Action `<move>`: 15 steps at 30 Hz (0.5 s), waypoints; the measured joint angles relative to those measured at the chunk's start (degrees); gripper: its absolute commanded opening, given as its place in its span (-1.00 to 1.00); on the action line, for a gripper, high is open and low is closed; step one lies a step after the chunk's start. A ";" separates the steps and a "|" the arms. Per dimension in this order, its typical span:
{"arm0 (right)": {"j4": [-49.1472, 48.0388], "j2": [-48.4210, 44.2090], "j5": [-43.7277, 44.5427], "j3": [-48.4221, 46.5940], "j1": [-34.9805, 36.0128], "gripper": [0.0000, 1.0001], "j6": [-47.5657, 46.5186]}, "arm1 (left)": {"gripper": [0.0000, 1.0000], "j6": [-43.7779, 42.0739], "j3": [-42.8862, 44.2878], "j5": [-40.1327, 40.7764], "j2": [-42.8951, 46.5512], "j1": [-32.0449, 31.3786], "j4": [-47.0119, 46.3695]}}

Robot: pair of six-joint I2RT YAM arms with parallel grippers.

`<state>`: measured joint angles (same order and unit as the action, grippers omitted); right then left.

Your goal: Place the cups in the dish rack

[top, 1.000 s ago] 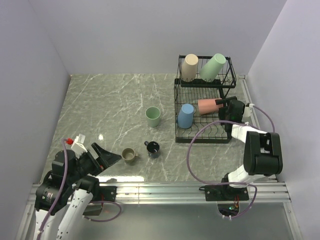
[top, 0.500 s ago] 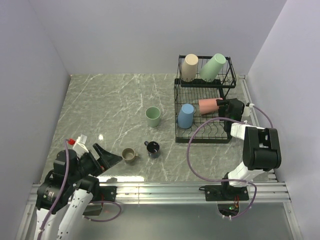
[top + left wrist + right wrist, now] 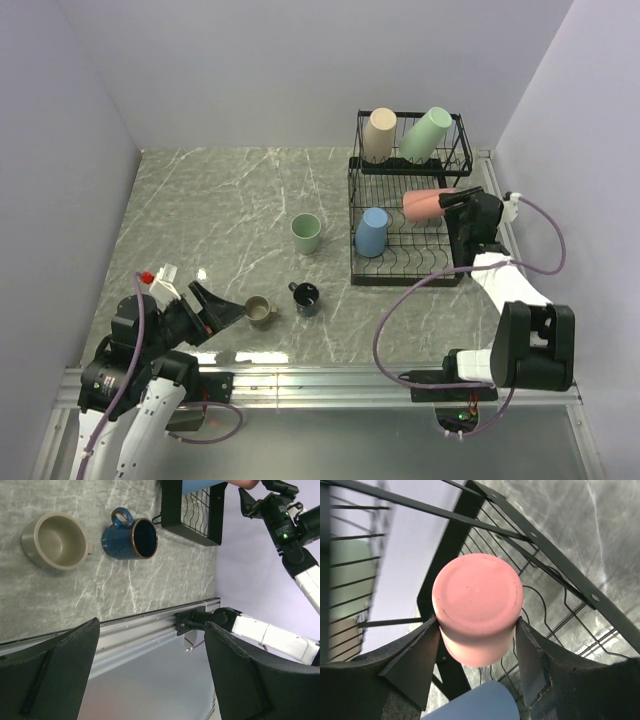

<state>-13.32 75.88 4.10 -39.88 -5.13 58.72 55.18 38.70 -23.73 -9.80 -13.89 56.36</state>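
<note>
Right gripper [image 3: 477,630] is clamping the pink cup [image 3: 477,600], left gripper [image 3: 151,630] gaping empty. You're risking snagging rack [image 3: 405,281] bars or bumping the blue cup [image 3: 372,232].

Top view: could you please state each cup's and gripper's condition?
Pink cup, sideways, gripped, over lower tier.
Blue cup, inverted, lower tier.
Beige cup, inverted, upper tier.
Racked green cup, tilted, upper tier.
Loose green cup, upright, unloaded.
Tan mug, upright, unloaded.
Navy mug, upright, unloaded.
Right gripper, shut on pink cup.
Left gripper, open.
</note>
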 measured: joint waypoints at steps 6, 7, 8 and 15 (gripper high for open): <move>10.25 -5.60 4.50 -6.08 0.24 -1.00 -7.52 | 0.81 0.04 -0.07 -0.24 -0.81 0.00 -2.54; 11.93 -5.86 5.70 -7.52 0.50 -1.00 -8.94 | 0.81 0.07 -0.07 -0.26 -0.81 0.00 -2.56; 13.51 -5.90 7.06 -9.05 0.70 -1.00 -10.34 | 0.81 0.07 -0.07 -0.31 -0.81 0.00 -2.54; 21.29 -2.45 14.88 -14.75 5.42 -1.00 -17.97 | 0.81 1.05 -0.07 -0.31 0.74 0.00 -1.77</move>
<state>7.97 73.43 18.98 -54.63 0.30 40.75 56.23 38.63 -24.03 -9.06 -13.89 54.59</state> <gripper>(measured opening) 0.643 0.905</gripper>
